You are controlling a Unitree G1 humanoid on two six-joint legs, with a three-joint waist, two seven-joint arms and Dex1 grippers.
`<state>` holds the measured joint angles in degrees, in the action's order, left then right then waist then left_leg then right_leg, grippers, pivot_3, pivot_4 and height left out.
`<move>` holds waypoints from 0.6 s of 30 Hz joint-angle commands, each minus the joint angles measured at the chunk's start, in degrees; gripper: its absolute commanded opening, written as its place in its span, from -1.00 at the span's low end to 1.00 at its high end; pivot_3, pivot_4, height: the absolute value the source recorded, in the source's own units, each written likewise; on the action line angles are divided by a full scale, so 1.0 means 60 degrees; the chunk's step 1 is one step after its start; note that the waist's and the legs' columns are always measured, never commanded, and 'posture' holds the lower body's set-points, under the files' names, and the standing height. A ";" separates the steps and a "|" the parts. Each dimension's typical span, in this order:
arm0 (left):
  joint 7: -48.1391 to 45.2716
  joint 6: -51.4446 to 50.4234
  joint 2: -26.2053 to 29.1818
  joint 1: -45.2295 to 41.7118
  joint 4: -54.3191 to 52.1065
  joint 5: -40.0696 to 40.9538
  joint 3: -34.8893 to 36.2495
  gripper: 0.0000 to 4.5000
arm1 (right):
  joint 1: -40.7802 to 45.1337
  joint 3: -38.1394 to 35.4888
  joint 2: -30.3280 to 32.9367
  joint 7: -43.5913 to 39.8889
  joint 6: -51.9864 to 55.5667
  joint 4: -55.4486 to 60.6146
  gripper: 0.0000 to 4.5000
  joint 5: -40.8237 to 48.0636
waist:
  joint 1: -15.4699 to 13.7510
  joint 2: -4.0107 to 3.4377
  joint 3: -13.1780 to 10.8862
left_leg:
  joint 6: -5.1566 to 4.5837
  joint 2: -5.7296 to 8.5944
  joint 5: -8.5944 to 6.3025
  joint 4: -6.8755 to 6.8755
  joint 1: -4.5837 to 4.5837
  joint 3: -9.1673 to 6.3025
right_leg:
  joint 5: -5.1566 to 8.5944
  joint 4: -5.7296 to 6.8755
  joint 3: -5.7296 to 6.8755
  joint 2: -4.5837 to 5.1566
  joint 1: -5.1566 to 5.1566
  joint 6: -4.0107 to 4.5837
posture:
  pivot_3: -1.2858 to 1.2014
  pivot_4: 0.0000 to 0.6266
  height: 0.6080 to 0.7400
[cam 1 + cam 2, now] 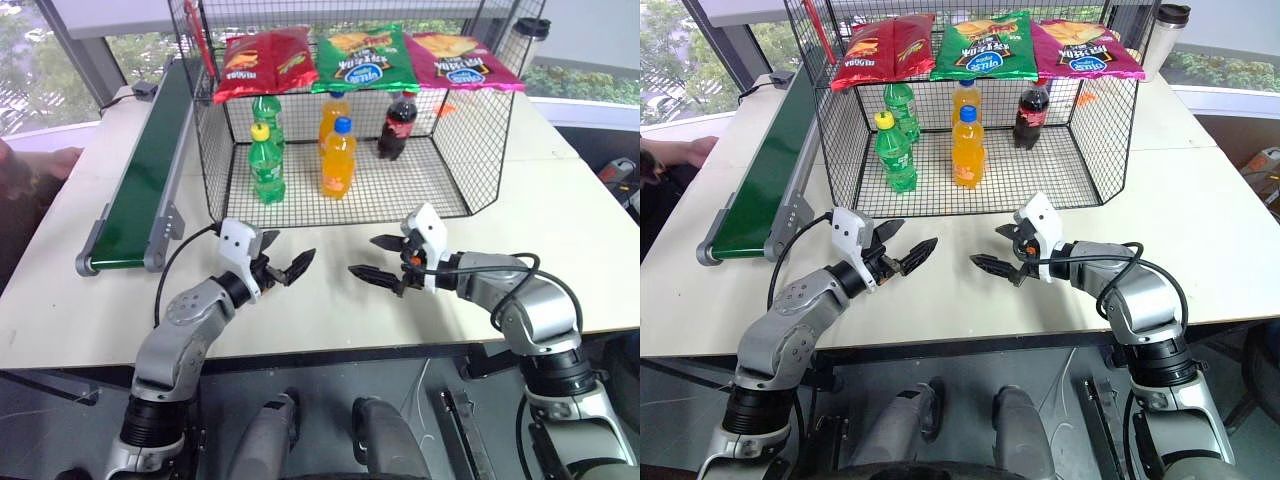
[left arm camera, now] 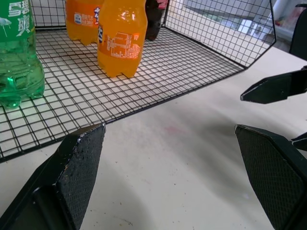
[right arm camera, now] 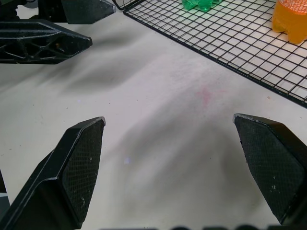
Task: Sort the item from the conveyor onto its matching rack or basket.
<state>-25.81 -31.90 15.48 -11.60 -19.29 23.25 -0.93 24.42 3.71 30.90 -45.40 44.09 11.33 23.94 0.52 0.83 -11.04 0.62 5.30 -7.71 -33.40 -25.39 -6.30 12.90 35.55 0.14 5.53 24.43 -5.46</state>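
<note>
Your left gripper (image 1: 283, 266) and right gripper (image 1: 378, 261) both hang spread wide and empty over the table (image 1: 560, 220) in front of the basket (image 1: 470, 150), and the cola bottle (image 1: 398, 125) stands upright inside it, back right, beside an orange bottle (image 1: 334, 118).

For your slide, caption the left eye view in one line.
Open left gripper and right gripper hover before black wire-mesh basket holding cola bottle.

Setting: test lab beside windows.
Evidence: conveyor (image 1: 140, 170) and wire basket (image 1: 470, 150) on white table (image 1: 560, 240).
</note>
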 commanded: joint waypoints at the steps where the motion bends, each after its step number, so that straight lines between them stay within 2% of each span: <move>1: -0.0089 0.0317 -0.0048 0.0028 -0.0288 0.0152 0.0108 1.00 | 0.0017 -0.0075 0.0074 -0.0061 -0.0104 0.0362 0.97 0.0138 | 0.0000 0.0000 0.0000 | 0.0000 0.0000 0.0000 0.0001 0.0000 0.0000 | 0.0000 -0.0001 0.0000 0.0000 0.0000 0.0000 | 0.03 -0.52 0.97; 18: -0.0067 0.0497 0.0154 0.0111 -0.0105 -0.0384 -0.0200 1.00 | 0.0117 -0.0056 -0.0131 0.0094 -0.0035 0.0607 0.97 0.0228 | 0.0001 0.0000 0.0000 | 0.0000 0.0000 0.0000 0.0007 0.0000 0.0000 | 0.0000 -0.0004 0.0001 0.0000 0.0000 0.0000 | 0.03 -0.52 0.97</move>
<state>-25.89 -30.15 15.83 -11.29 -18.98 21.61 -1.56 24.43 3.84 30.27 -44.84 44.24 12.51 24.11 0.53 0.83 -11.04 0.62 5.30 -7.71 -33.35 -25.39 -6.31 12.90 35.53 0.14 5.53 24.43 -5.46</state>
